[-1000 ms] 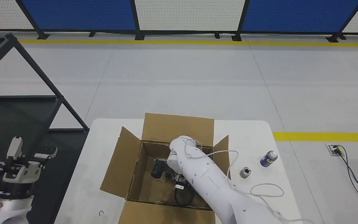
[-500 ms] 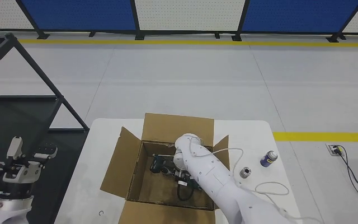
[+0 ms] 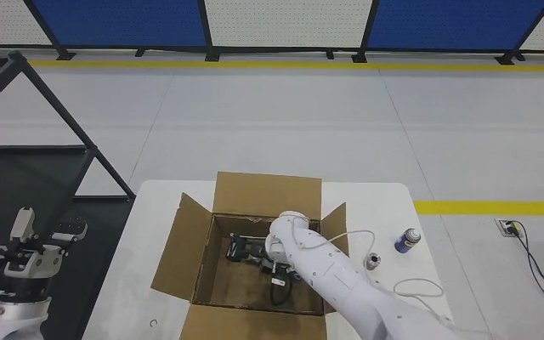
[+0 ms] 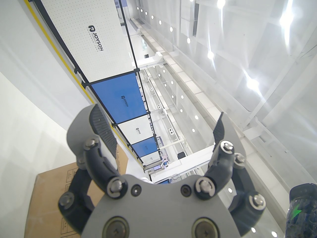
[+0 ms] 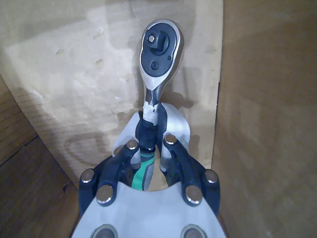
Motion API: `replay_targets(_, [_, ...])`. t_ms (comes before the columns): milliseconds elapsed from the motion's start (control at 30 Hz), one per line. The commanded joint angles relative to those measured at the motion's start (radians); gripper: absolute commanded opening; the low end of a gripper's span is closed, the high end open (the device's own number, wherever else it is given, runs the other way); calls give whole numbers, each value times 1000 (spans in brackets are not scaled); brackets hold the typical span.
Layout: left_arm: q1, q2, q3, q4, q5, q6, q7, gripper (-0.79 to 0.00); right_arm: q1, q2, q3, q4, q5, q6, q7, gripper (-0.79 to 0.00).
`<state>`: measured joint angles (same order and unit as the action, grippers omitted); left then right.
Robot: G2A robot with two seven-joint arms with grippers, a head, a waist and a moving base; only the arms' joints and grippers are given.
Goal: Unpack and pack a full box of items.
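**A:** Two grippers, go. What's the right gripper (image 5: 153, 118) doing?

**B:** It's clamped on a ratchet (image 5: 159, 50). The fingers (image 5: 177, 122) pinch the neck just below the silver head. The green-and-grey handle runs back between them.

**A:** Where's the ratchet?

**B:** Inside the box (image 3: 268, 191), which has its flaps open. The black face with the square drive points at the wrist camera. There's pale cardboard behind it and a box wall close on one side. Can't tell if the head touches the cardboard.

**A:** Top view?

**B:** The white arm (image 3: 319, 272) dips into the box from the near side. Its dark end sits mid-box.

**A:** And the left gripper (image 4: 159, 115)?

**B:** Spread wide, nothing between the ribbed pads (image 4: 102, 125). It points up at the ceiling lights. In the top view it's off the left edge of the table (image 3: 144, 280), well apart from the box.

**A:** Loose items?

**B:** On the table right of the box there's a small metal socket (image 3: 371, 260) and an upright can (image 3: 409, 240). They're near each other but not touching.

**A:** Anything else?

**B:** A white cable (image 3: 404, 289) loops off the arm.
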<state>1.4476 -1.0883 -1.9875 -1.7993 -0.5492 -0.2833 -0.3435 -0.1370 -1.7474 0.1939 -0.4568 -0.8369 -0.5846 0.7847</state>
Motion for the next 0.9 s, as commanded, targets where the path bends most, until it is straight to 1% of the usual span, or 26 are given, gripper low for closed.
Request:
replay_targets(0, [0,0,0,0,0,0,0,0,-10,31,13,-81,-8,29,24,-785])
replay_targets(133, [0,0,0,0,0,0,0,0,-48,113,55,-298,-31,113,124,-785])
replay_targets(300, [0,0,0,0,0,0,0,0,-143,245,149,-638,-94,219,282,-785])
replay_targets(433, [0,0,0,0,0,0,0,0,-253,346,259,-885,-165,248,375,-785])
replay_targets(533, [0,0,0,0,0,0,0,0,-342,405,344,-1025,-219,244,407,-785])
replay_targets(600, [0,0,0,0,0,0,0,0,-395,432,394,-1095,-248,247,414,-785])
replay_targets(667, [0,0,0,0,0,0,0,0,-437,450,435,-1143,-273,266,411,-785])
replay_targets(733, [0,0,0,0,0,0,0,0,-468,461,464,-1182,-290,273,389,-785])
replay_targets(800, [0,0,0,0,0,0,0,0,-494,465,497,-1204,-306,343,372,-785])
replay_targets(867, [0,0,0,0,0,0,0,0,-494,465,497,-1204,-306,343,372,-785])
